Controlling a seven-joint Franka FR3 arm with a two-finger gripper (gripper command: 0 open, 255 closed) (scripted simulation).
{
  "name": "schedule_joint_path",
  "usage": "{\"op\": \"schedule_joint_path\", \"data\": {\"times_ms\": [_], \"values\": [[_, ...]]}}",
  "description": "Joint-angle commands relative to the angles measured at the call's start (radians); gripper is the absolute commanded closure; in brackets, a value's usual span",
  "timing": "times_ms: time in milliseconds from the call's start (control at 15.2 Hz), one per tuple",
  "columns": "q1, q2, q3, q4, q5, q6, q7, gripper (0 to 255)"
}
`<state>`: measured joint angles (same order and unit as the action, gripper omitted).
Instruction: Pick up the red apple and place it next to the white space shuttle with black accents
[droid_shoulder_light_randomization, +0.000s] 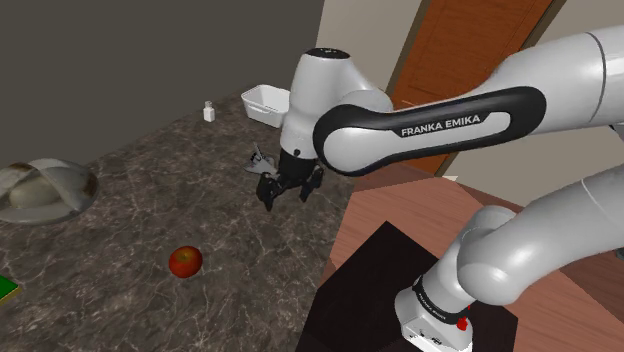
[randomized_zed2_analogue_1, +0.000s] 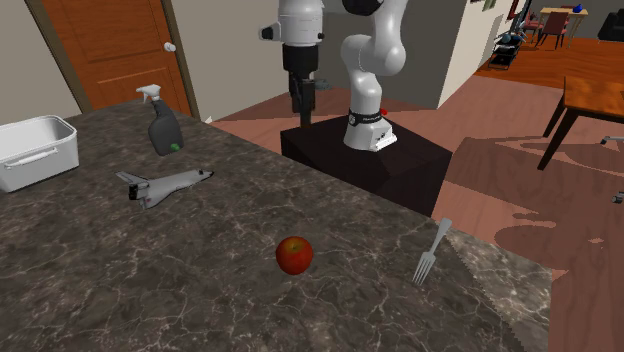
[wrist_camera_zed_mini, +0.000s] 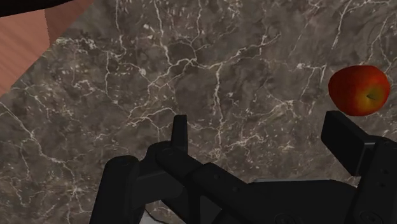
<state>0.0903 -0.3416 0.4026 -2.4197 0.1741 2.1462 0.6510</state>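
A red apple (randomized_zed2_analogue_1: 294, 254) lies on the dark marbled counter (randomized_zed2_analogue_1: 200, 280), toward its near side in the second exterior view. The white space shuttle with black accents (randomized_zed2_analogue_1: 163, 185) lies on the counter further back, to that view's left of the apple. My black gripper (randomized_zed2_analogue_1: 303, 122) hangs in the air above the counter's edge by the stand, well away from both. In the wrist view the fingers (wrist_camera_zed_mini: 179, 130) stand apart over bare counter and the gripper (wrist_camera_zed_mini: 261, 137) is open; the apple (wrist_camera_zed_mini: 359, 90) lies beyond the outer side of one finger. In the shoulder view the apple (droid_shoulder_light_randomization: 185, 261) sits below and left of the gripper (droid_shoulder_light_randomization: 287, 195).
A grey spray bottle (randomized_zed2_analogue_1: 163, 125) stands behind the shuttle, with a white bin (randomized_zed2_analogue_1: 35, 150) at the counter's left. A fork (randomized_zed2_analogue_1: 432, 250) lies right of the apple near the counter edge. A domed dish (droid_shoulder_light_randomization: 45, 188) and a green item (droid_shoulder_light_randomization: 8, 288) sit at the shoulder view's left.
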Motion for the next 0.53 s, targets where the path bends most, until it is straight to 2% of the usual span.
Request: {"op": "schedule_joint_path", "data": {"times_ms": [0,198,462], "values": [[-0.004,0.069,0.04,0.028,-0.025,0.04,0.062,0],[-0.011,0.189,0.097,0.085,-0.091,0.095,0.169,0],[-0.003,0.365,0.146,0.181,-0.221,0.144,0.33,0]]}}
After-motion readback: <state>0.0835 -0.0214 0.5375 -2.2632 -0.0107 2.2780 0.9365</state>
